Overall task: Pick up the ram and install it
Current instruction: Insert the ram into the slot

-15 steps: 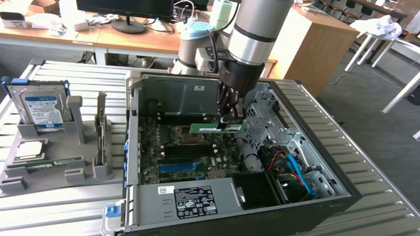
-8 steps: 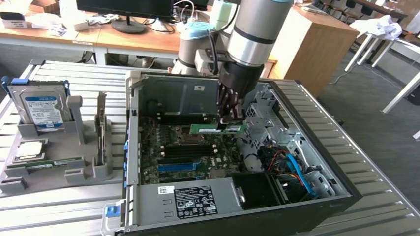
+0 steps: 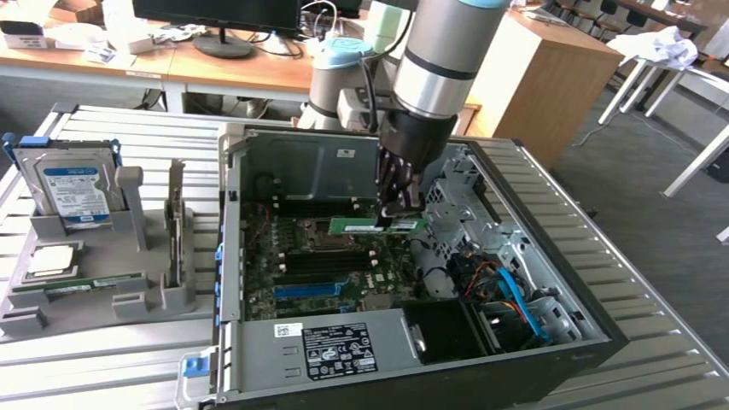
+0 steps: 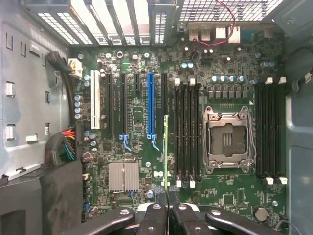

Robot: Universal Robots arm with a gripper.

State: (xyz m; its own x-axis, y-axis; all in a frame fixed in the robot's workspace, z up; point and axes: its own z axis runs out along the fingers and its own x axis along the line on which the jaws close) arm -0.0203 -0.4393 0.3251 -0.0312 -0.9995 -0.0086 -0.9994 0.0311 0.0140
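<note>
– Gripper (image 4: 167, 198) first, right under the wrist camera: its dark fingers (image 4: 151, 218) are pinched almost together on the top edge of the ram (image 4: 166, 147). Does the outside view agree?

– Yes. It holds the green stick clear of the board, inside the open computer case (image 3: 231, 256). The stick hangs over the part of the motherboard (image 3: 302, 286) that lies away from the labelled power-supply cover (image 3: 338, 350).

– How does it lie against the slots?

– Its long axis runs parallel to the black memory slots (image 4: 188, 132) beside the empty processor socket (image 4: 227, 139). Seen edge-on, it sits between the blue expansion slot (image 4: 150, 107) and those black slots. It is just beside the nearest one, not over it. I judge the angle right and the offset purely sideways, toward the socket.

– Any writing you can read?

– None. The sticker on the power-supply cover carries white text and logos, too small to make out. The hard drive (image 3: 74, 192) stands in the grey holder (image 3: 148, 299) by the table's (image 3: 650, 376) edge on the exterior view's left. Its blue-white label is unreadable too, as is the white print on the motherboard.
</note>
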